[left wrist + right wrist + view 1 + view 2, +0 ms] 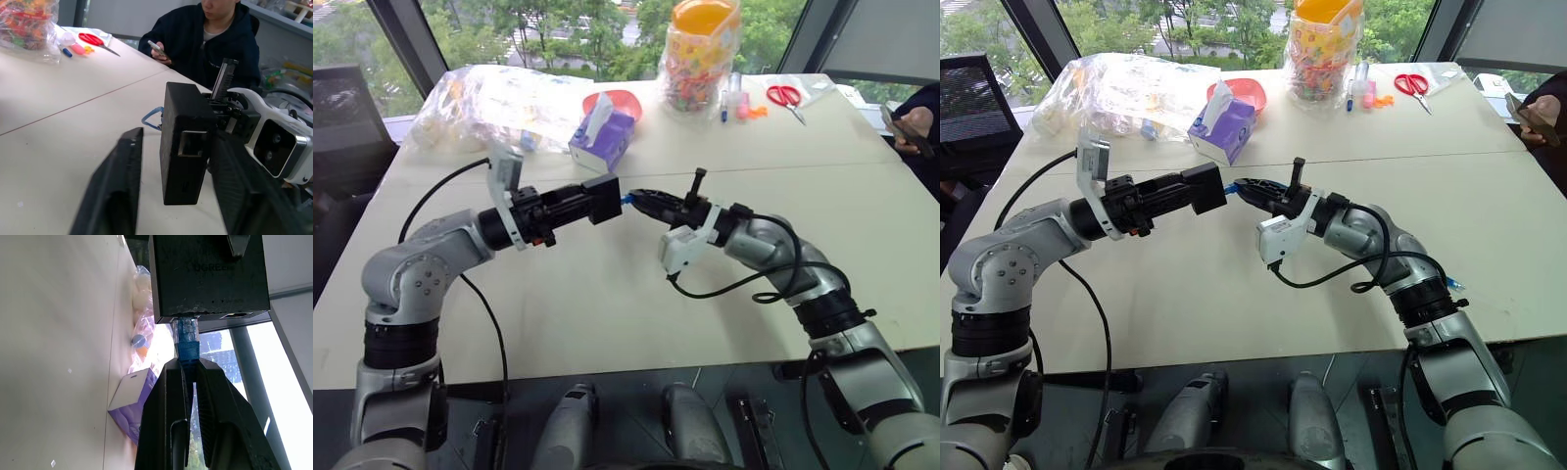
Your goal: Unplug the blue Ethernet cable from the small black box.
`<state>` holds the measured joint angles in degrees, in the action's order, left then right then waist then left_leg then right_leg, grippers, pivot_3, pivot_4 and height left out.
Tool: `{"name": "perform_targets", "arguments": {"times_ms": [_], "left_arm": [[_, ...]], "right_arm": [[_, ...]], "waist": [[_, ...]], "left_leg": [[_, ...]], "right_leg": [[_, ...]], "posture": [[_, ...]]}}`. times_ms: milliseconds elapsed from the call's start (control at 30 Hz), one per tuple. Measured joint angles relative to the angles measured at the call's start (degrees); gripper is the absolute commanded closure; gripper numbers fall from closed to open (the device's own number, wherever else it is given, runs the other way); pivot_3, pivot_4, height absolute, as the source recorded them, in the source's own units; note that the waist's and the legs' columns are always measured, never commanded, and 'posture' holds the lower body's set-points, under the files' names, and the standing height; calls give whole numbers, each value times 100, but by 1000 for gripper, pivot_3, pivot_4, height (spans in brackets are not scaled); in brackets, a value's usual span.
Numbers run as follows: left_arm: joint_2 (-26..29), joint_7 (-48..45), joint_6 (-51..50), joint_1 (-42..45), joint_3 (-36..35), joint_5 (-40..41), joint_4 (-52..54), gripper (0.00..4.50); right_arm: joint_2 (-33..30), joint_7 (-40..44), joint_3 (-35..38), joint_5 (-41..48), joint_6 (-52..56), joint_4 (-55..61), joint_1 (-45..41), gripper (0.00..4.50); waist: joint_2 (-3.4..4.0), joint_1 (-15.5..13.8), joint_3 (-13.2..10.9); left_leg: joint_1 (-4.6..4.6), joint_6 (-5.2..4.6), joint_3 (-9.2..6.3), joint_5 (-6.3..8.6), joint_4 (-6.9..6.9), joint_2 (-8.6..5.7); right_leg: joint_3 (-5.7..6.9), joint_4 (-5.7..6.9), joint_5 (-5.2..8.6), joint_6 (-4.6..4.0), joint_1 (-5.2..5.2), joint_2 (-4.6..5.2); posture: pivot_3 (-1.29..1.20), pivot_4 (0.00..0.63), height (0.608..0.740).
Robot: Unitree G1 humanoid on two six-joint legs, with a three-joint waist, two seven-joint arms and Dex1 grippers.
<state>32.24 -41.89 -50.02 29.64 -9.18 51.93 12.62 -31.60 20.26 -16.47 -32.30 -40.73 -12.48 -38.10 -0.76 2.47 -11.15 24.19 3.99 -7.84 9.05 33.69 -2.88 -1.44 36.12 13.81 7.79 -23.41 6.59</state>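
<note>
1. The blue Ethernet cable is plugged into the small black box. Both are held in the air above the worktop, between your two arms.
2. Your right gripper is pinched narrow on the cable just behind the plug, which looks seated in the port.
3. Your left gripper is still closing on the box, one finger on each side.
4. Key relation: the plug's long axis runs level along the line between the grippers. The box lies toward your left and the cable tail toward your right.
5. Judgement: pull the right gripper straight back along that axis and keep the left steady. An angled pull may jam the latch.
6. Farther out on the worktop are a purple tissue box, scissors and a candy jar.
</note>
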Motion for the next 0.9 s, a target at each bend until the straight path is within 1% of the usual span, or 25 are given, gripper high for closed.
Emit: {"name": "perform_targets", "arguments": {"times_ms": [33, 200, 300, 333, 367, 400, 500, 600, 633, 667, 733, 800, 867, 900], "left_arm": [[6, -12, -7, -11, 1, -1, 0, 4021], [40, -85, -16, -68, 8, -17, 5, 4021], [129, -153, -40, -77, 46, -22, 31, 4021], [146, -179, -42, -82, 49, -23, 41, 4021], [171, -205, -45, -93, 53, -26, 44, 4021], [206, -258, -39, -123, 56, -32, 47, 4021], [276, -463, 36, -246, 57, -83, 44, 4021], [589, -803, 77, -378, 55, -131, 46, 4021], [685, -937, 90, -442, 49, -140, 46, 4021], [708, -986, 92, -459, 49, -142, 44, 4021], [791, -1179, 131, -491, 49, -144, 38, 4021], [894, -1365, 187, -494, 33, -137, 26, 4021], [904, -1489, 185, -452, -96, -41, -70, 4021], [904, -1505, 180, -427, -128, 7, -86, 4021]], "right_arm": [[-9, 18, -3, 0, -13, 6, 3, 4500], [-44, 103, -27, 7, -37, 50, 11, 4500], [-77, 336, -64, 250, -42, 52, 11, 4500], [-88, 447, -67, 387, -40, 52, 11, 3696], [-92, 541, -68, 527, -35, 57, 10, 3490], [-95, 735, -75, 784, 61, 96, 10, 3019], [-129, 1773, -109, 1916, 801, 362, 9, 1547], [-189, 2767, -115, 3009, 1826, 690, -38, 1547], [-255, 3148, -76, 3415, 2331, 833, -87, 1547], [-280, 3287, -49, 3566, 2525, 881, -113, 1547], [-342, 3823, 5, 4193, 3383, 1065, -237, 1547], [-411, 4371, 36, 4897, 4439, 1210, -403, 1547], [-424, 4872, 117, 5689, 5804, 1226, -687, 1547], [-421, 4978, 134, 5875, 6130, 1227, -755, 1547]], "waist": [[0, 0, 0], [0, 0, 0], [0, 1, 0], [0, 1, 0], [0, 1, 0], [0, 5, 0], [-1, 4, -1], [0, 10, -2], [0, 3, -2], [0, 1, -2], [0, -9, -2], [0, -10, -2], [0, -8, -2], [0, -8, -2]], "left_leg": [[0, 0, 0, 0, 0, 0], [0, 0, 0, 0, 0, 0], [0, 0, 0, 0, 0, 0], [0, 0, 0, 0, 0, 0], [0, 0, 0, 0, 0, 0], [0, 0, 0, 0, 0, 1], [0, 0, -1, 0, 0, 3], [0, -1, -1, 0, -1, 5], [0, -1, -1, 1, -1, 5], [0, -1, -2, 1, -1, 5], [4, -1, -3, 1, 0, 6], [6, -1, -3, 2, 0, 6], [11, -1, -5, 2, 0, 9], [13, -1, -5, 2, -1, 12]], "right_leg": [[0, 0, 0, 0, 0, 0], [0, 0, 0, 0, 0, 0], [0, 0, 0, 0, 0, 0], [0, 0, 0, 0, 0, 0], [0, 0, 0, 0, 0, 0], [0, 0, 0, 0, 0, 0], [1, 0, 0, 0, 0, 0], [2, -1, 0, -1, 0, 0], [2, -1, 1, -2, 0, 0], [3, -1, 1, -2, 0, 0], [5, -2, 1, -2, 0, 1], [6, -4, 2, -3, -2, 3], [10, -4, 3, -6, -8, 4], [13, -5, 5, -9, -9, 4]], "posture": [[0, 150, 728], [0, 150, 728], [0, 150, 728], [0, 150, 728], [0, 150, 728], [0, 150, 728], [0, 150, 728], [0, 150, 728], [0, 150, 728], [0, 150, 728], [0, 150, 728], [0, 150, 728], [0, 150, 728], [0, 150, 728]]}}
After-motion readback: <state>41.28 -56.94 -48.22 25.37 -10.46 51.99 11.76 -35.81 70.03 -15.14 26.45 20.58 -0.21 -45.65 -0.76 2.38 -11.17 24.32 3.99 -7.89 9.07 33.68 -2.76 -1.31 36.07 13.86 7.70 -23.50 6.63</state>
